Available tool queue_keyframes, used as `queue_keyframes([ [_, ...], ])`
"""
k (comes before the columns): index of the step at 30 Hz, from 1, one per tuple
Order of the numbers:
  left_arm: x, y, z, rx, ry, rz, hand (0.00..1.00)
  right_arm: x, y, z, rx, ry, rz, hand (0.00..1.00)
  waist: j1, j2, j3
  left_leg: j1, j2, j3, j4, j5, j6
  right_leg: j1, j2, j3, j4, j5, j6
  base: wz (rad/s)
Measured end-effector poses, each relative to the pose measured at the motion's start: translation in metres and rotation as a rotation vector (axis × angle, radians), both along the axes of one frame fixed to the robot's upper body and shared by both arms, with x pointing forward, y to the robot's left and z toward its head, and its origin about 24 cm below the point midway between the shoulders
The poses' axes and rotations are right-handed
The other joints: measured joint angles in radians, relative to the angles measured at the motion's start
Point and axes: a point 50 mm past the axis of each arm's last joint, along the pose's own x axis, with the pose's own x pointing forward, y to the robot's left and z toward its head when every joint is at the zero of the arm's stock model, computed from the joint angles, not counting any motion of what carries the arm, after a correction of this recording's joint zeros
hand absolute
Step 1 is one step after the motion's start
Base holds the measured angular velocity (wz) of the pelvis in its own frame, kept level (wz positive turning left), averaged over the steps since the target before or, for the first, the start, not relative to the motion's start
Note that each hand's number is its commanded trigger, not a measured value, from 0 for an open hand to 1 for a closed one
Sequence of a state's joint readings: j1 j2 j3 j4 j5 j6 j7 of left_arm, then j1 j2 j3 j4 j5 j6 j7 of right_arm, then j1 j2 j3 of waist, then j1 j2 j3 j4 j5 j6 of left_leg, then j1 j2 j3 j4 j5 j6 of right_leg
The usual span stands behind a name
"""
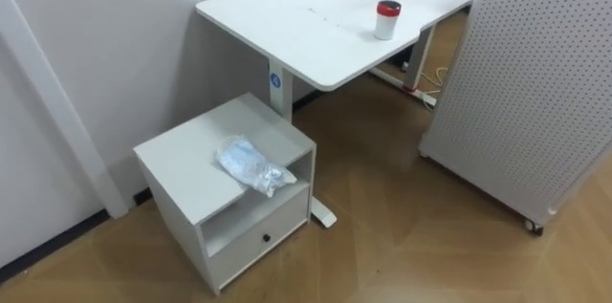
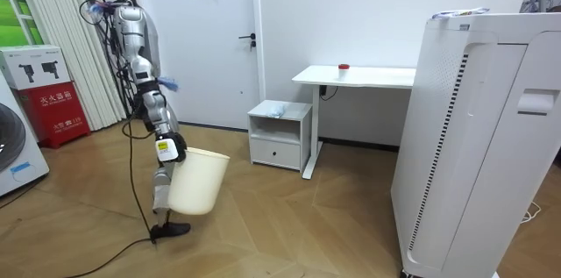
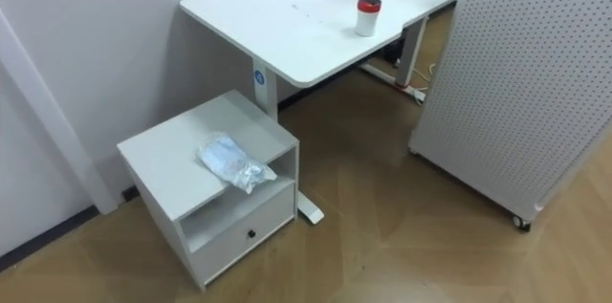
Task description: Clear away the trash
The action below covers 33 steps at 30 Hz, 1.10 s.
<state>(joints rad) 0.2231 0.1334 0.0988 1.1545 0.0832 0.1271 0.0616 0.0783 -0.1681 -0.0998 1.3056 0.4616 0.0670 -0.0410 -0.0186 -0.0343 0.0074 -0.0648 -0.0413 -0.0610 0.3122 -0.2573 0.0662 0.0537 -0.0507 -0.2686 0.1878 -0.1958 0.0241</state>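
My right robot hand (image 2: 173,149) hangs at my side at the rim of the cream plastic waste bin (image 2: 197,183). Its fingers are closed on the rim. The bin is presumably carried to receive garbage. The crumpled clear plastic bag (image 1: 251,165) lies on the low white drawer cabinet (image 1: 182,162), well apart, ahead of me.

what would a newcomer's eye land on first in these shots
A crumpled clear plastic bag lies on top of the small white cabinet, near its front edge. A red-lidded white cup stands on the white desk next to it. The robot stands on the room view's left, a cream bin at its side.
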Motion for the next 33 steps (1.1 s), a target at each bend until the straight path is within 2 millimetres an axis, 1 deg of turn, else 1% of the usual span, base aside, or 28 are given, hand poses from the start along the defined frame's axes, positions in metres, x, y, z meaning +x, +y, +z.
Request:
queue_keyframes([
  [2,0.003,0.001,0.0,0.004,-0.004,-0.015,0.0,0.001,0.0,0.0,-0.005,0.0,0.018,1.0,0.002,0.006,-0.001,-0.014,0.001,0.002,0.035,-0.015,-0.004,-0.003,0.003,0.019,0.004,-0.014,-0.003,-0.02],
  [4,0.006,0.002,0.001,0.012,-0.003,-0.042,0.0,0.002,-0.001,0.0,-0.011,-0.004,0.031,1.0,0.003,0.008,0.009,-0.026,0.011,0.005,0.082,-0.04,-0.013,-0.008,0.011,0.023,0.043,-0.04,-0.009,-0.05],
  [6,0.008,0.004,0.001,0.02,-0.003,-0.054,0.0,0.003,-0.001,0.001,-0.011,-0.006,0.032,1.0,0.004,0.006,0.0075,-0.037,0.013,0.013,0.106,-0.048,-0.023,-0.027,0.013,0.025,0.08,-0.06,-0.02,-0.05],
  [8,0.01,0.005,0.001,0.021,-0.004,-0.056,0.0,0.006,-0.004,0.002,-0.02,-0.015,0.039,1.0,0.001,0.007,0.0064,-0.061,0.021,0.042,0.135,-0.049,-0.027,-0.053,0.015,0.034,0.117,-0.079,-0.031,0.07],
  [9,0.013,0.006,0.001,0.024,-0.004,-0.065,0.0,0.008,-0.004,0.002,-0.024,-0.019,0.041,1.0,-0.006,0.006,0.0074,-0.108,0.032,0.096,0.216,-0.036,-0.05,-0.07,0.013,0.038,0.128,-0.09,-0.042,0.38],
  [10,0.018,0.008,0.002,0.033,-0.009,-0.082,0.0,0.009,-0.003,0.002,-0.025,-0.024,0.038,1.0,-0.009,0.0,0.012,-0.207,0.042,0.119,0.388,0.013,-0.079,-0.076,0.013,0.063,0.135,-0.103,-0.061,0.37],
  [11,0.015,0.007,0.001,0.034,0.002,-0.087,0.0,0.008,-0.005,0.002,-0.035,-0.012,0.034,1.0,0.001,-0.011,0.0137,-0.272,0.02,0.097,0.419,0.011,-0.071,-0.07,0.011,0.107,0.155,-0.117,-0.068,0.29],
  [12,0.013,0.005,0.001,0.029,0.005,-0.091,0.0,0.007,-0.008,0.003,-0.042,-0.004,0.032,1.0,0.0,-0.01,0.0092,-0.285,0.007,0.089,0.363,0.007,-0.066,-0.068,0.011,0.125,0.161,-0.124,-0.07,0.07],
  [13,0.008,0.002,0.0,0.018,0.017,-0.097,0.0,0.003,-0.014,0.005,-0.058,0.006,0.032,1.0,0.004,-0.005,0.0049,-0.303,-0.004,0.082,0.223,0.032,-0.081,-0.067,0.011,0.144,0.171,-0.14,-0.063,-0.05],
  [14,0.005,0.0,0.0,0.014,0.025,-0.099,0.0,0.001,-0.017,0.005,-0.064,0.012,0.035,1.0,0.02,0.003,0.0043,-0.306,-0.004,0.082,0.153,0.05,-0.085,-0.066,0.013,0.154,0.178,-0.151,-0.055,-0.47],
  [15,-0.004,0.001,0.0,0.014,0.042,-0.085,0.0,-0.001,-0.019,0.006,-0.073,0.02,0.057,1.0,0.06,0.011,0.0044,-0.31,0.007,0.089,0.062,0.108,-0.073,-0.058,0.016,0.186,0.188,-0.164,-0.047,-0.92],
  [16,-0.014,0.003,0.001,0.02,0.062,-0.065,0.0,0.001,-0.017,0.006,-0.07,0.024,0.081,1.0,0.082,0.008,0.0015,-0.304,0.016,0.097,0.032,0.16,-0.066,-0.049,0.01,0.21,0.193,-0.175,-0.044,-0.9],
  [17,-0.017,0.004,0.001,0.022,0.068,-0.054,0.0,0.0,-0.017,0.005,-0.068,0.03,0.088,1.0,0.079,0.006,0.0007,-0.3,0.015,0.1,0.033,0.179,-0.059,-0.042,0.005,0.21,0.191,-0.181,-0.039,-0.56],
  [18,-0.019,0.005,0.001,0.023,0.069,-0.043,0.0,-0.002,-0.017,0.005,-0.067,0.03,0.09,1.0,0.072,-0.003,-0.0009,-0.292,0.009,0.117,0.037,0.205,-0.04,-0.032,-0.007,0.212,0.193,-0.196,-0.031,-0.16],
  [19,-0.017,0.006,0.002,0.023,0.06,-0.043,0.0,-0.005,-0.017,0.006,-0.067,0.03,0.091,1.0,0.069,-0.017,-0.009,-0.29,0.006,0.151,0.056,0.205,-0.027,-0.025,-0.025,0.213,0.196,-0.207,-0.026,-0.07],
  [20,-0.016,0.006,0.002,0.023,0.052,-0.044,0.0,-0.006,-0.017,0.006,-0.067,0.028,0.092,1.0,0.068,-0.022,-0.0096,-0.287,0.001,0.163,0.07,0.197,-0.016,-0.015,-0.035,0.213,0.194,-0.212,-0.016,-0.07],
  [21,-0.014,0.007,0.002,0.022,0.035,-0.036,0.0,-0.011,-0.017,0.006,-0.069,0.036,0.091,1.0,0.071,-0.031,-0.0148,-0.281,-0.015,0.176,0.104,0.175,0.012,0.006,-0.055,0.216,0.194,-0.227,-0.004,-0.16],
  [22,-0.01,0.008,0.002,0.023,0.013,-0.025,0.0,-0.014,-0.017,0.006,-0.069,0.042,0.092,1.0,0.08,-0.047,-0.0147,-0.27,-0.027,0.199,0.137,0.133,0.021,0.027,-0.078,0.226,0.199,-0.243,0.01,-0.22],
  [23,-0.008,0.008,0.002,0.022,0.001,-0.017,0.0,-0.014,-0.017,0.006,-0.071,0.045,0.098,1.0,0.082,-0.056,-0.0151,-0.264,-0.033,0.206,0.154,0.115,0.029,0.037,-0.088,0.226,0.204,-0.249,0.019,-0.26],
  [24,-0.004,0.007,0.002,0.021,-0.021,-0.004,0.0,-0.013,-0.017,0.006,-0.075,0.046,0.114,1.0,0.08,-0.063,-0.009,-0.256,-0.043,0.215,0.185,0.079,0.038,0.05,-0.1,0.214,0.23,-0.257,0.028,-0.16],
  [25,0.004,0.007,0.002,0.021,-0.044,-0.01,0.0,-0.009,-0.018,0.006,-0.089,0.034,0.124,1.0,0.078,-0.06,-0.0106,-0.255,-0.043,0.22,0.218,0.043,0.045,0.041,-0.106,0.211,0.285,-0.257,0.028,-0.08],
  [26,0.009,0.008,0.002,0.024,-0.058,-0.015,0.0,-0.007,-0.018,0.006,-0.093,0.026,0.125,1.0,0.077,-0.054,-0.012,-0.253,-0.045,0.224,0.229,0.028,0.05,0.028,-0.111,0.21,0.327,-0.256,0.03,0.05],
  [27,0.02,0.01,0.003,0.035,-0.087,-0.028,0.0,-0.004,-0.017,0.007,-0.1,0.019,0.125,1.0,0.074,-0.064,-0.0074,-0.24,-0.057,0.226,0.235,0.011,0.062,0.004,-0.126,0.21,0.415,-0.248,0.044,0.12],
  [28,0.031,0.012,0.005,0.048,-0.121,-0.047,0.0,0.001,-0.017,0.007,-0.11,0.002,0.131,1.0,0.075,-0.056,-0.0056,-0.224,-0.065,0.23,0.238,-0.004,0.071,-0.032,-0.144,0.206,0.509,-0.221,0.058,0.09],
  [29,0.035,0.012,0.005,0.054,-0.133,-0.049,0.0,0.006,-0.018,0.008,-0.115,-0.007,0.137,1.0,0.076,-0.062,0.0015,-0.216,-0.067,0.232,0.239,-0.014,0.075,-0.053,-0.15,0.205,0.554,-0.198,0.06,-0.04],
  [30,0.041,0.013,0.006,0.067,-0.151,-0.053,0.0,0.013,-0.018,0.009,-0.127,-0.023,0.148,1.0,0.076,-0.053,0.0016,-0.2,-0.068,0.236,0.238,-0.028,0.081,-0.084,-0.163,0.194,0.63,-0.149,0.054,-0.12],
  [32,0.055,0.013,0.008,0.084,-0.188,-0.076,0.0,0.027,-0.016,0.01,-0.137,-0.065,0.171,1.0,0.081,-0.049,0.0026,-0.176,-0.072,0.233,0.23,-0.051,0.093,-0.142,-0.188,0.172,0.744,-0.042,0.045,-0.09],
  [33,0.058,0.014,0.009,0.088,-0.199,-0.085,0.0,0.03,-0.015,0.011,-0.134,-0.073,0.181,1.0,0.081,-0.049,0.0025,-0.172,-0.074,0.231,0.226,-0.054,0.097,-0.16,-0.196,0.169,0.775,-0.012,0.043,0.0],
])
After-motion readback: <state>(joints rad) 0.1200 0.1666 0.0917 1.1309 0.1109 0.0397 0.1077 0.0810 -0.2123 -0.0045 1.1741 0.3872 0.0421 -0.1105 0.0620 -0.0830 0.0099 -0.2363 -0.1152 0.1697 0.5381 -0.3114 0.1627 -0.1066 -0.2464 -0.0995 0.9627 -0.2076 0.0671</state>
